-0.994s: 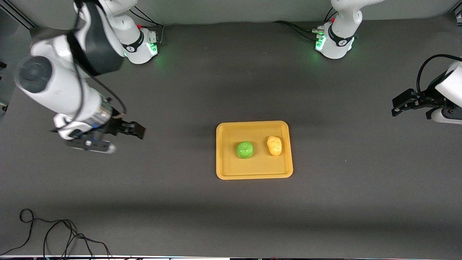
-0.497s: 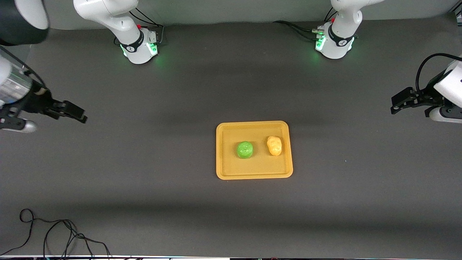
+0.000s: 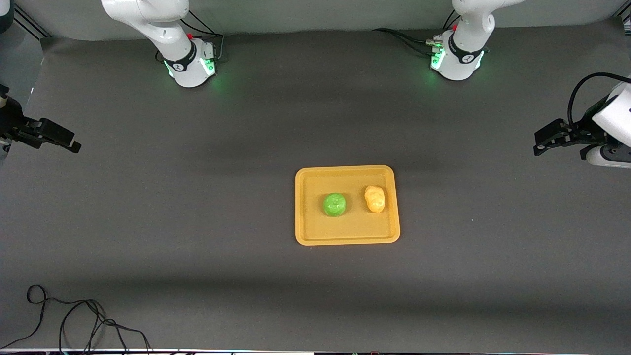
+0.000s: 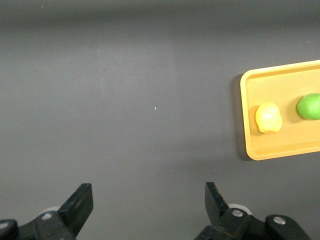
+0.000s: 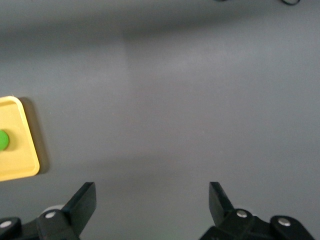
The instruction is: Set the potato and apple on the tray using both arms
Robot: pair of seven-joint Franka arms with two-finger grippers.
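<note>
The left gripper (image 3: 542, 140) hangs over bare table at the left arm's end, at about 3 o'clock in the front view, fingers spread wide, holding nothing. The right gripper (image 3: 64, 139), at 9 o'clock, is equally wide and empty. On the tray (image 3: 308, 217) lie the apple (image 3: 334, 204) and, beside it toward 3 o'clock, the potato (image 3: 375, 198), apart

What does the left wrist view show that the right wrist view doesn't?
Only the left wrist view shows the potato, lying on the tray beside the apple, and the open left claw. Only the right wrist view shows the open right claw. Both share the tray, the apple and the dark table.
</note>
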